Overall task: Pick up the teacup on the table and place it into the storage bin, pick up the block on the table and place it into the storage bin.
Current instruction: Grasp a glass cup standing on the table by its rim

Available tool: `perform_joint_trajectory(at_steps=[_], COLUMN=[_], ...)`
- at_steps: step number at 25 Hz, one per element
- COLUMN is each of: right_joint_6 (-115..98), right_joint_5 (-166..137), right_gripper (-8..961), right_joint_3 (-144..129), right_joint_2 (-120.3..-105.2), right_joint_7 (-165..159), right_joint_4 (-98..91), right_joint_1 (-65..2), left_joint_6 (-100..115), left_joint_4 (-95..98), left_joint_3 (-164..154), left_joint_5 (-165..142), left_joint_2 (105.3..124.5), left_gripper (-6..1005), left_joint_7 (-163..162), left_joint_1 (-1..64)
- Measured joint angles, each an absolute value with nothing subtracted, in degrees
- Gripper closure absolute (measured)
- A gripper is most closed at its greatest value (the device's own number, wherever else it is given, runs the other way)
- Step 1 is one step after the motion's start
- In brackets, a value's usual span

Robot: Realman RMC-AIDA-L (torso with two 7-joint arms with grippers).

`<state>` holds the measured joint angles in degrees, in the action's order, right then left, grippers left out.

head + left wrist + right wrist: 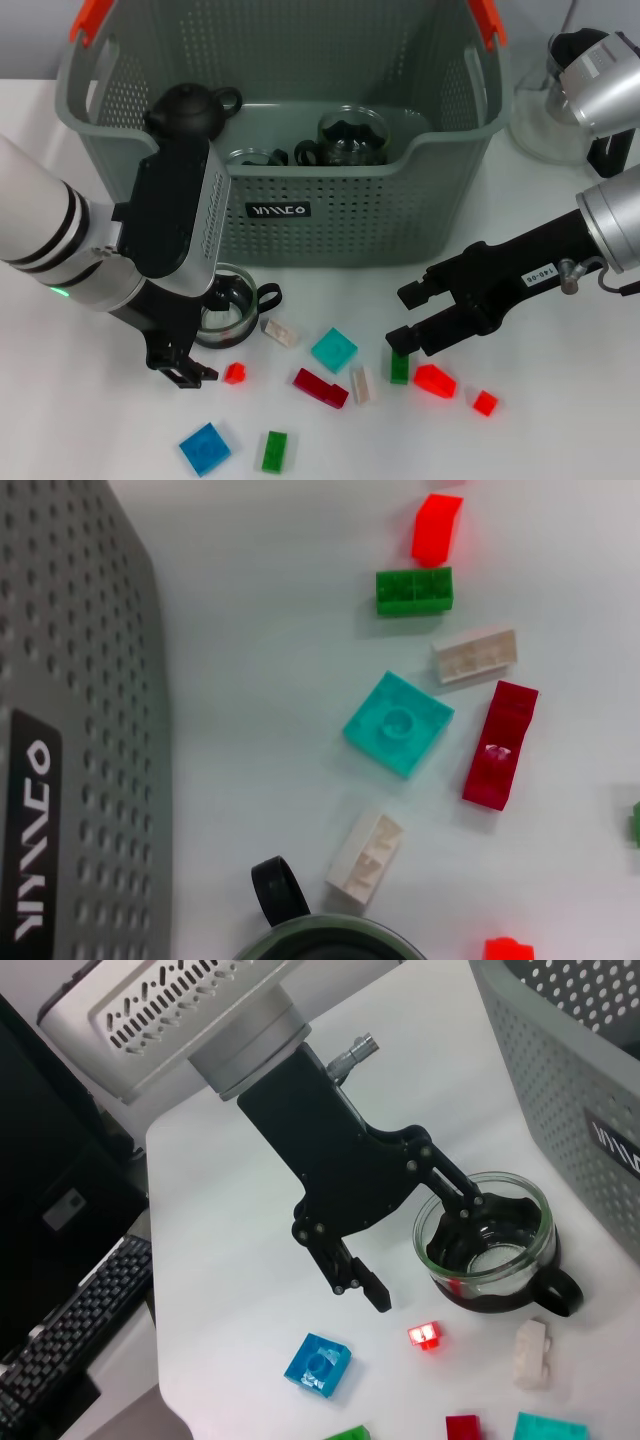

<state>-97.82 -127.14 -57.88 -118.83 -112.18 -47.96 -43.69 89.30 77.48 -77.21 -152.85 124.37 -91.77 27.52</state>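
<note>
Grey-green perforated plastic forms the storage bin point(330, 215), the largest thing on the white tabletop point(560, 440), with orange-red handle ends and a small black label with white letters on its front wall; inside it sit a black teapot point(190, 108), against the wall on the robot's left, and glass vessels nearer the middle. Just in front of the bin, toward the robot's left, the left pincer point(205, 335) comes down over the glass teacup point(490, 1250), its jaws spread wide, with one finger point(455, 1185) reaching inside the rim and the other finger point(350, 1280) outside, clear of the glass. The teacup stands upright on the tabletop just before the bin's front wall, its black handle point(275, 890) pointing away from the pincer. In front of the bin toward the robot's right, the right pincer point(405, 315) hovers with its jaws apart and holding nothing, well above the tabletop. Scattered blocks lie on the tabletop in front of the bin: a teal square block point(333, 349), a blue block point(204, 447), a dark red block point(320, 387), two green blocks point(275, 450), two white blocks point(279, 331), and several small red blocks point(435, 380).
</note>
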Motion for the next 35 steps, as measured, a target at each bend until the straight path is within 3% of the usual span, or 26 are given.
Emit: perform_joint_trajectory(at_steps=[11,22,27,35], right_joint_6=[-97.65,-97.44,-97.44,-97.30], right_joint_5=[-127.18,-127.14,-127.04,-126.91], right_gripper=[146,146,147,147], right_joint_3=[-57.91,-57.92,-57.87,-57.83], right_joint_2=[-118.82,-118.52,-118.38,-118.16], right_joint_7=[-112.15,-112.17,-112.17,-112.15], right_joint_4=[-47.81,-47.81,-47.82,-47.82], right_joint_1=[-43.68,-43.68,-43.70,-43.67], left_joint_6=[87.52,87.89,87.78,88.48], left_joint_4=[75.06,73.94,74.18,74.74], left_joint_3=[-76.91,-76.67,-76.41,-75.07], left_joint_5=[-153.04,-155.12,-155.19,-154.78], left_joint_2=[124.28,124.18,124.15,124.08], left_gripper=[186,306,541,753], left_joint_7=[-92.46,-94.19,-94.88,-95.10], left_joint_1=[27.32,28.21,28.36,28.70])
